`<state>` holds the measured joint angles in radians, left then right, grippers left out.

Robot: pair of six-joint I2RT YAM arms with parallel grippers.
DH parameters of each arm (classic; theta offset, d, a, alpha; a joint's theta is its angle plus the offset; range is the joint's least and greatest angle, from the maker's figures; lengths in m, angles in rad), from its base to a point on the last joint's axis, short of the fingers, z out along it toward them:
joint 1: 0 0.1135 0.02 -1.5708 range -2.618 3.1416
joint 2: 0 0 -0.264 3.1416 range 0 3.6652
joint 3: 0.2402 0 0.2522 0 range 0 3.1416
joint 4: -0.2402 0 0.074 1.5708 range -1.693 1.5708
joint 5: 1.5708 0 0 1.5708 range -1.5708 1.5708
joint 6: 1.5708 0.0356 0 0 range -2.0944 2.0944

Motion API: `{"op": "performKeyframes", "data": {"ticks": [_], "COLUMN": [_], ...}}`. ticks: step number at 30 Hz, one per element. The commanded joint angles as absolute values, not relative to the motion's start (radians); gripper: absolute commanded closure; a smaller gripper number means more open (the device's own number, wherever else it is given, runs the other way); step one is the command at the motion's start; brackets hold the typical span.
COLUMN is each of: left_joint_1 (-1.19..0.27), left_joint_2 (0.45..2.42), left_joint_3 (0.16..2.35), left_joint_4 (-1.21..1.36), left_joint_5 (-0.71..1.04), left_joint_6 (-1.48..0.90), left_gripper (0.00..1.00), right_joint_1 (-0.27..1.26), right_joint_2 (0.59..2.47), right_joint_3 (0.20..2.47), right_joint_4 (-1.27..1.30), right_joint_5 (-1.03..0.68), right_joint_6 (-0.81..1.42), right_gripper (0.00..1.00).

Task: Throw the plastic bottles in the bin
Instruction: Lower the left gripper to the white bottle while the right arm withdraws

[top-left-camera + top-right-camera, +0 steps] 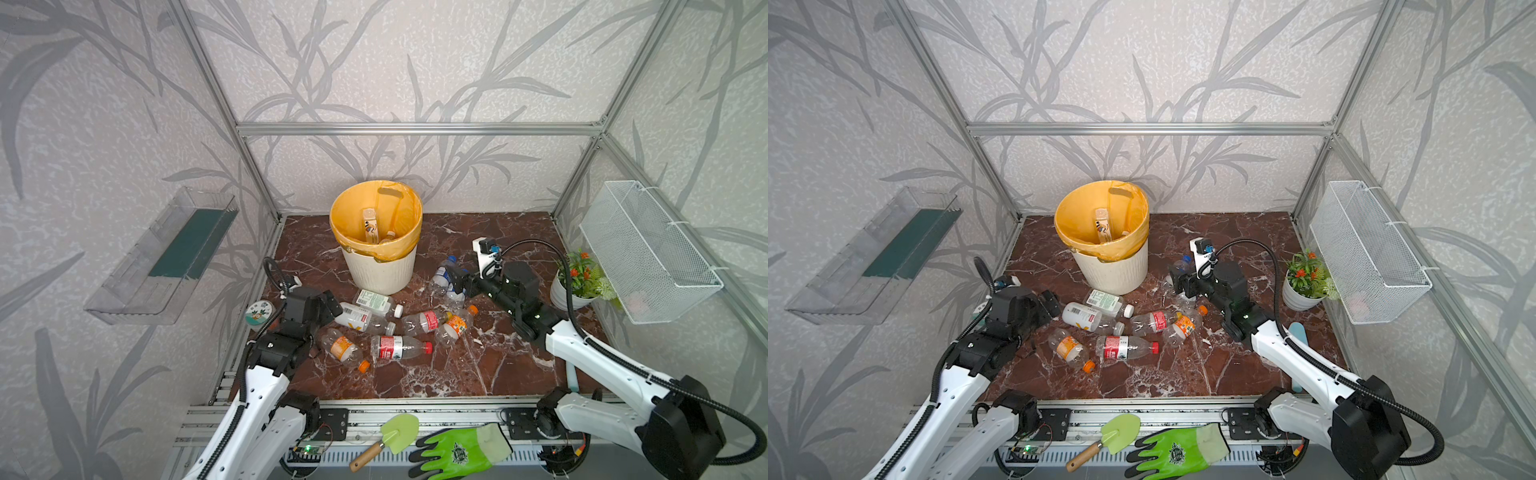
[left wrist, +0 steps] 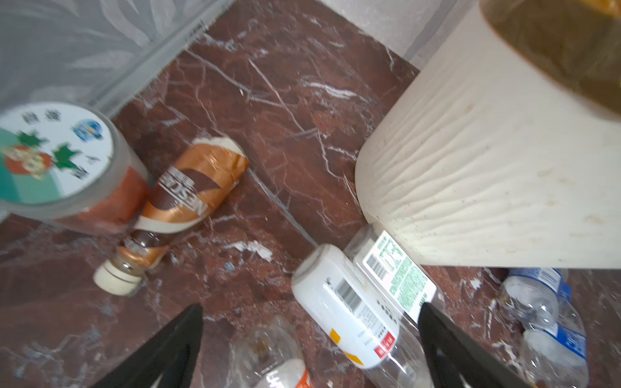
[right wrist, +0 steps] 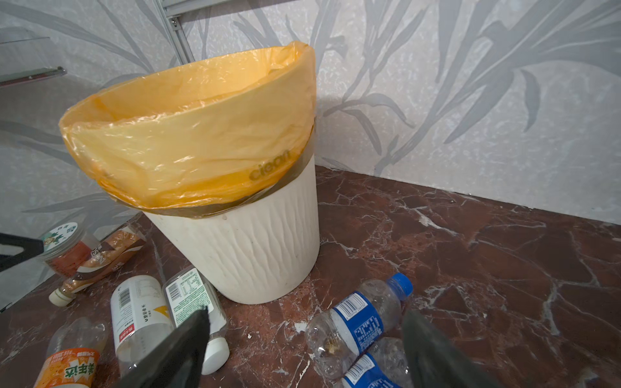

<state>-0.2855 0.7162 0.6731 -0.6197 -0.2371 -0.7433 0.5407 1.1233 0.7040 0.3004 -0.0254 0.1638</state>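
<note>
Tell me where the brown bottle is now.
The brown bottle lies on its side on the left of the table, against the jar, left of the bin; both wrist views show it.

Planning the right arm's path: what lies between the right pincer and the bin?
A blue-capped bottle lying on its side, then bare marble up to the bin, shown in the right wrist view.

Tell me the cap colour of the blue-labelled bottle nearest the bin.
Blue. The cap shows best in the right wrist view.
</note>
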Motion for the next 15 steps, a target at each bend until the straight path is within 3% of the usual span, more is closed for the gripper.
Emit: {"op": "performKeyframes", "data": {"ticks": [1,8,15], "left_joint_1": [-0.363,-0.475,-0.492], "left_joint_2": [0.731,0.768,0.827], "left_joint_3": [0.649,0.612,0.569], "left_joint_4": [-0.632,-0.55,-0.496], "left_joint_5": [-0.275,-0.282,-0.224], "left_joint_6": [-0.94,-1.174,-1.295], "left_gripper": [0.02,0.06,0.12], "right_joint_1": [0.52,0.482,0.466], "right_joint_2": [1.088,1.073,1.071], "right_joint_3": [0.692,0.674,0.651], "right_joint_4": [0.322,0.311,0.318], "right_joint_5": [0.038,0.038,0.041], "right_joint_6": [0.188,0.21,0.232], "right_gripper": [0.1,0.1,0.1]}}
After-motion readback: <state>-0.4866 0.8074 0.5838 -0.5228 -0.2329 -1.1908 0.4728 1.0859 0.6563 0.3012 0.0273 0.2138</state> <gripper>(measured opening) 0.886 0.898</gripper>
